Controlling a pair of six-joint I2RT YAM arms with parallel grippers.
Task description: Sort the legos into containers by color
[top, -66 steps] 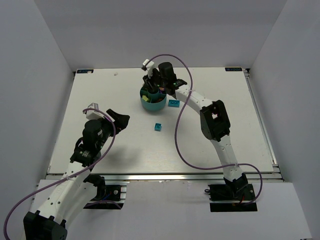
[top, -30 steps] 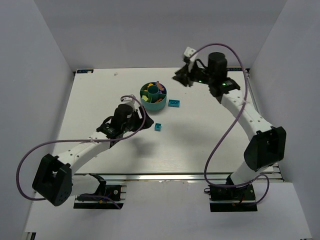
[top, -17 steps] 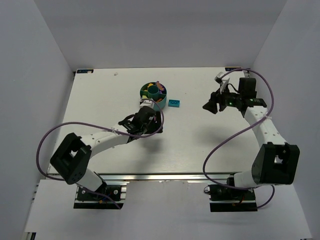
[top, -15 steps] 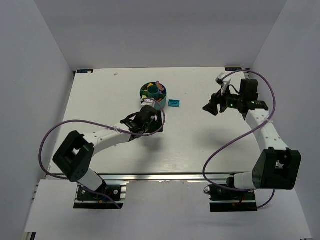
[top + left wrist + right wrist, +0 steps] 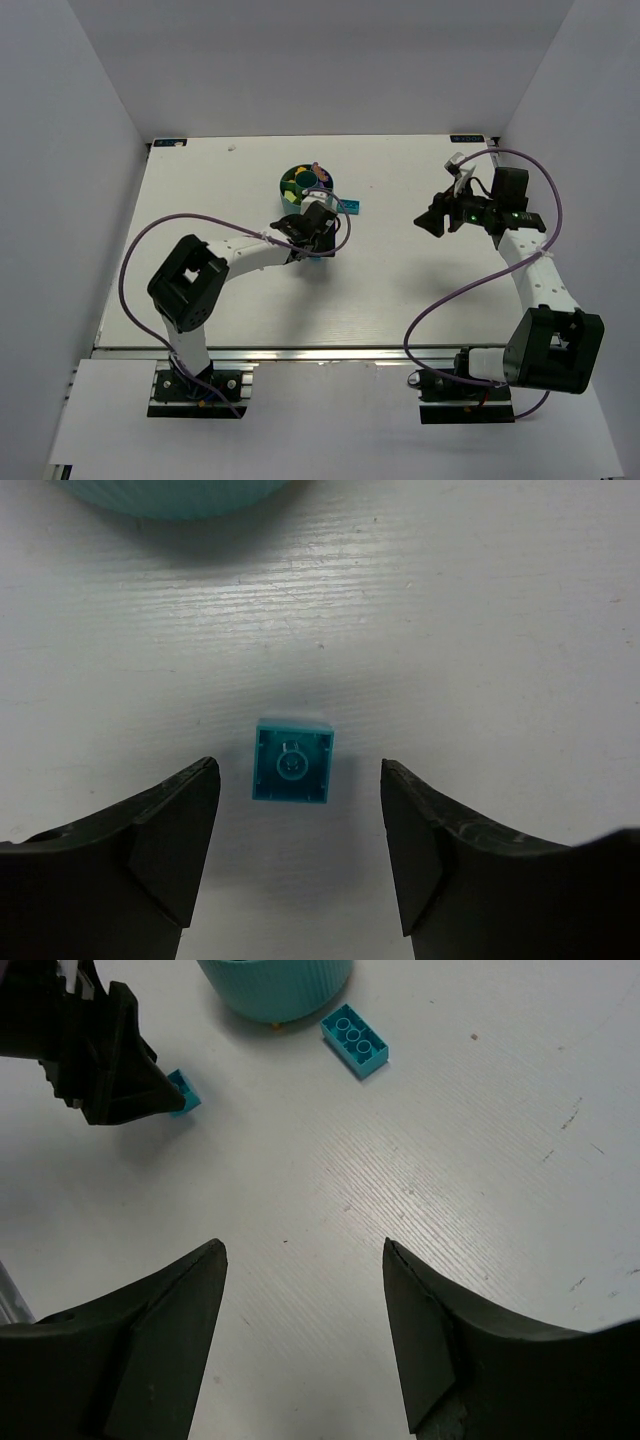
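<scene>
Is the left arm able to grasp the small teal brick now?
Probably yes: the left gripper is open right over the small teal brick, one finger at each side, and nothing lies between.

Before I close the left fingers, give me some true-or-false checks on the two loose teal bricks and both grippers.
1. The left gripper has its fingers open, one each side of the small teal brick. True.
2. The small teal brick lies studs up. False: its hollow underside faces up.
3. The right gripper is shut on the long teal brick. False: its fingers are open and empty; that brick lies on the table beside the teal bowl.
4. Bricks of several colours lie in the teal bowl. True.
</scene>
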